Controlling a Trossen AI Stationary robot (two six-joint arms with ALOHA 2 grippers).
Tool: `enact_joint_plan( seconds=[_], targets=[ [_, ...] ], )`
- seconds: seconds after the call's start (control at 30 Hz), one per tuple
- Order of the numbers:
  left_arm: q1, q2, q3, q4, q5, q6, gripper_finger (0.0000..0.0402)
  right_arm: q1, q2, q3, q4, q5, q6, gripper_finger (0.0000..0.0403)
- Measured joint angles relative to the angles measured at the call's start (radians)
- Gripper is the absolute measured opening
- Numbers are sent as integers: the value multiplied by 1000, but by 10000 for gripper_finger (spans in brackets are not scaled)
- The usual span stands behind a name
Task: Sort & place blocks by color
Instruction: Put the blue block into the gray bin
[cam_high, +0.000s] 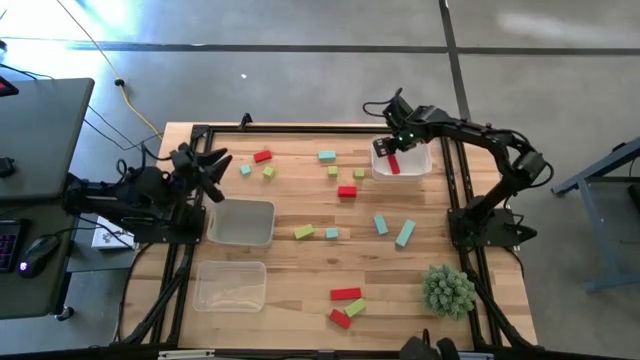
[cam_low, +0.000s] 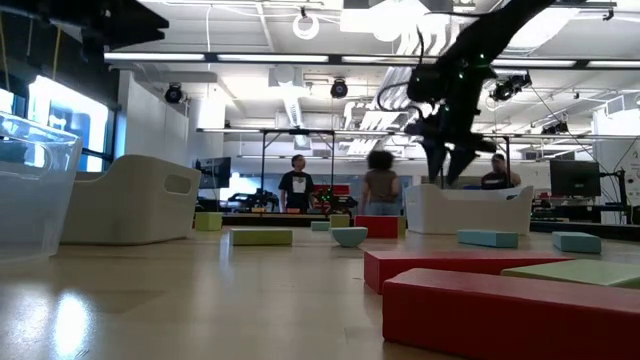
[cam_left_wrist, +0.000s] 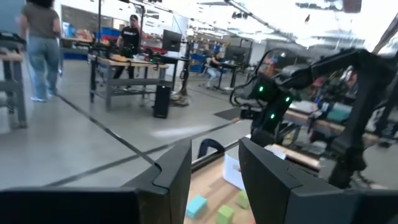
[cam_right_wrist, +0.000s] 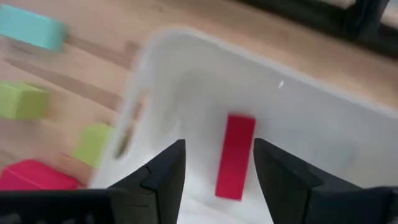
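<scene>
**One red bar lies in the far tray under the right claw**

Two arms reach over the bench (cam_high: 300, 290): the left waits at its edge by a grey tray (cam_high: 241, 222), its left claw (cam_high: 205, 172) parted and empty. The right claw (cam_right_wrist: 217, 168) hangs spread over the far tray (cam_right_wrist: 311, 118), holding nothing; the red bar (cam_right_wrist: 235, 156) lies flat just below, between its fingers.

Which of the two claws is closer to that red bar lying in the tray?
The right gripper: it hangs open directly above the red bar in its tray. The left gripper waits open across the table.
</scene>
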Motion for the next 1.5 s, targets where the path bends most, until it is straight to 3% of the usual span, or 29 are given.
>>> enact_joint_plan(
  seconds=[0.33,0.7,1.03,1.23,1.5],
  targets=[
    [44,256,134,-31,18,110,122,9,0,214,-69,7,-60,177],
    [293,581,248,-242,291,59,122,20,0,410,-155,4,-111,177],
    [568,675,372,-448,409,45,125,49,-1,418,-199,4,-137,177],
    [722,718,457,-570,466,40,155,55,-1,417,-204,4,-142,177],
    [850,838,479,-697,655,38,177,55,-1,417,-203,12,-155,177]
  ],
)
